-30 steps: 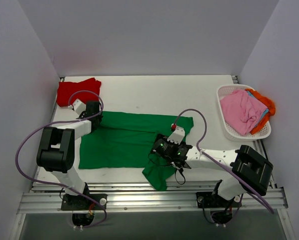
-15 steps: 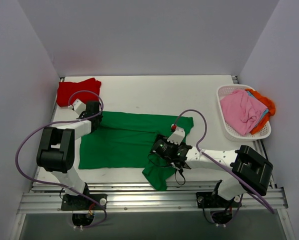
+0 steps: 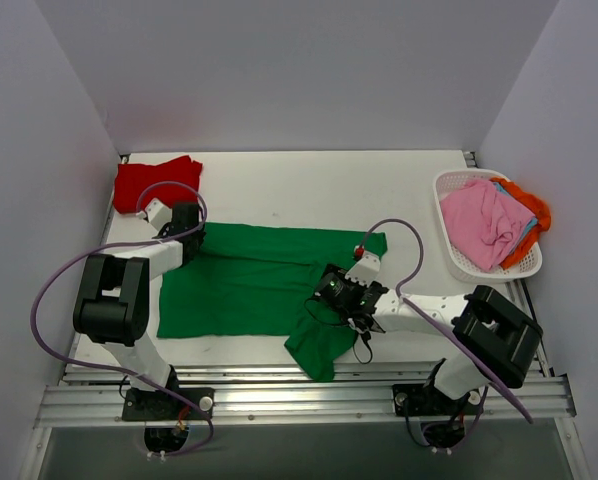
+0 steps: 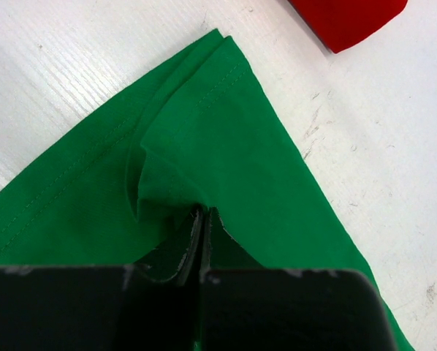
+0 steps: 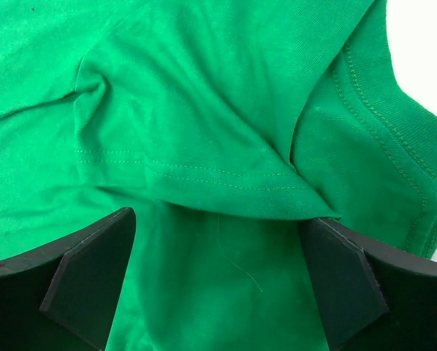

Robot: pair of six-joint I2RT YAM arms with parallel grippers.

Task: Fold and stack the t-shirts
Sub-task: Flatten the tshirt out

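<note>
Left fingers (image 4: 176, 257): clenched on a raised pleat of the bright green soft fabric t-shirt (image 4: 233, 153), just inside its far-left corner.
Right fingers (image 5: 94, 270): released and spread wide, gripping nothing; the two dark pads stand on either side of a stitched hem fold, with the ribbed collar band to the right. Whether they touch the cloth I cannot tell.
Desk (image 3: 299, 185): white and flat, carrying all the cloth and the basket.
Green t-shirt position: spread mostly flat across the near middle of the desk, between the two arms; its near-right part is rumpled and reaches the near edge of the desk.
White plastic lattice basket (image 3: 457, 262): at the right edge of the desk, well apart from the green t-shirt.
Red fabric t-shirt (image 3: 157, 182): a compact bundle in the far-left corner, near the left fingers but apart from the green cloth.
Pink fabric t-shirt (image 3: 484, 222): heaped in the basket, on top.
Orange fabric t-shirt (image 3: 534, 210): along the basket's far-right side, beside the pink one.
Blue fabric (image 3: 527, 228): a thin strip between pink and orange.
</note>
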